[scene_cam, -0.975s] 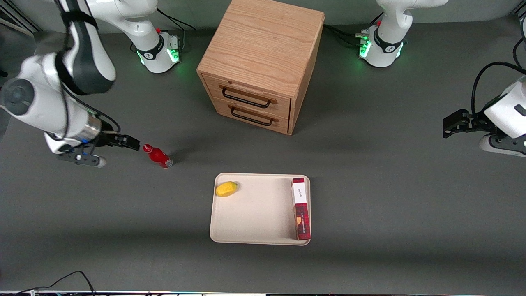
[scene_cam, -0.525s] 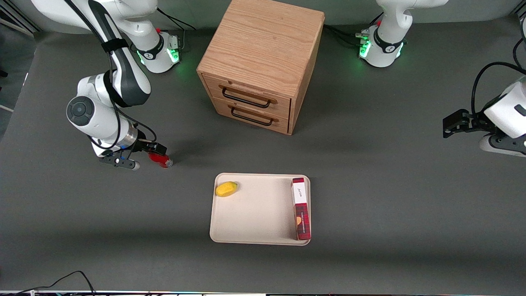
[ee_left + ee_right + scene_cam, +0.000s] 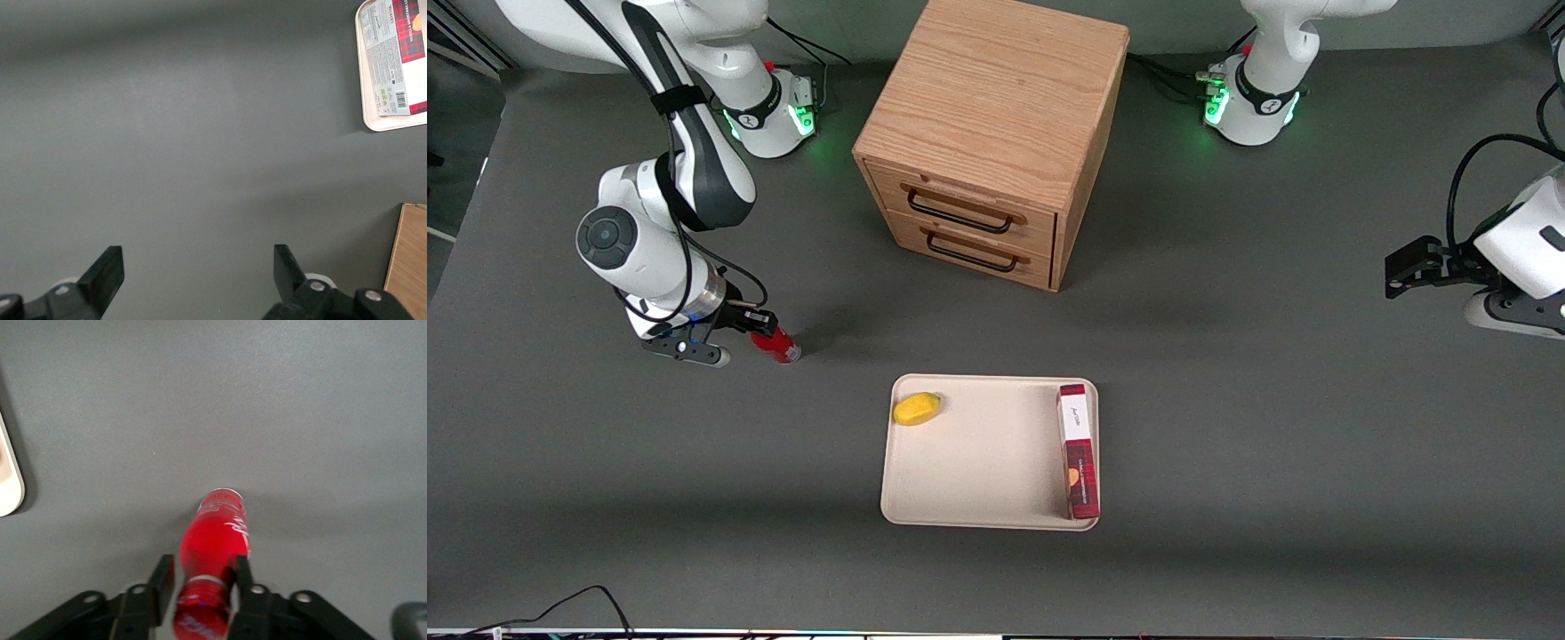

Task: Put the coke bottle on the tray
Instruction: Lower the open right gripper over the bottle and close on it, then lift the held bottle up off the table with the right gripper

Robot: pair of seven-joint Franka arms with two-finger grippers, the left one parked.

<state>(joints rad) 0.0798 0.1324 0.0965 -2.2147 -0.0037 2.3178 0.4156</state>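
R gripper point(image 3: 203, 587) low over table w/ jaws clenched on neck of coke bottle point(image 3: 215, 547), which lies on its side on table surface near working arm's end, well apart from tray point(image 3: 978, 498); neck grip prob. chosen so body hangs clear for lift.

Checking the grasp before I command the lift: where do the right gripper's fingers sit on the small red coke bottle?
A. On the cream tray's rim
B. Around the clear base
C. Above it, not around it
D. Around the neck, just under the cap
D. In the right wrist view the gripper has its black fingers on either side of the neck of the small red coke bottle, near the cap.
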